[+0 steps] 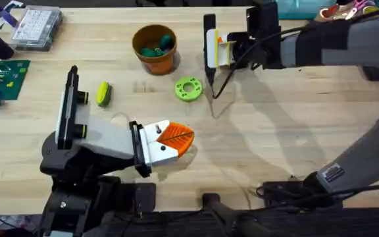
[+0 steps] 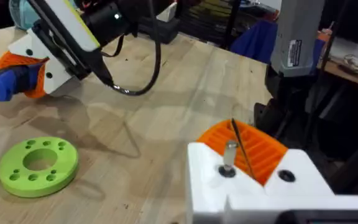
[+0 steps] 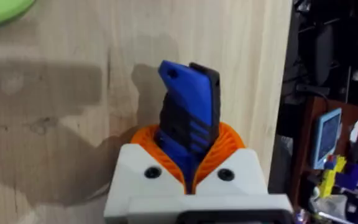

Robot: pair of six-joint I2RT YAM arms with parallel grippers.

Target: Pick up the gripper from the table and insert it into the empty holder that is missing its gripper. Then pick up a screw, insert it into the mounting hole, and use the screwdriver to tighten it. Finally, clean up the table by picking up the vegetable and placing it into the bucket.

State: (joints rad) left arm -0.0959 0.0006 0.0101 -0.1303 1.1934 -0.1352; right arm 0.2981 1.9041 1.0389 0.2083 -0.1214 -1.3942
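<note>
Pinching the screwdriver (image 3: 188, 112) tight between the orange pads (image 3: 229, 140) of the right gripper (image 1: 212, 51); gripped by its thick body, likely so that it can be aimed at a screw later; hanging a loose dark cable (image 1: 217, 89) down to the wood.

Pressing the left gripper (image 1: 186, 137) pads (image 2: 263, 149) together, well above the table (image 1: 288, 131); cannot tell if anything thin sits between them; maybe just waiting its turn.

Seen from overhead, lying at 9 o'clock from the lime-green ring (image 1: 189, 89): the vegetable (image 1: 103, 93), flat on the wood and touched by nothing. Standing upright at 11 o'clock from that ring: the bucket (image 1: 154, 47), with some green bits already inside; near enough for a short carry, probably. Hovering at 1 o'clock from the ring: the right gripper with its tool.

Farther out, at 10 o'clock from the table's middle: a clear parts box (image 1: 37, 26) and a green board (image 1: 2, 79). Pale wooden boards underneath it all; dark clutter past the table's edge.
</note>
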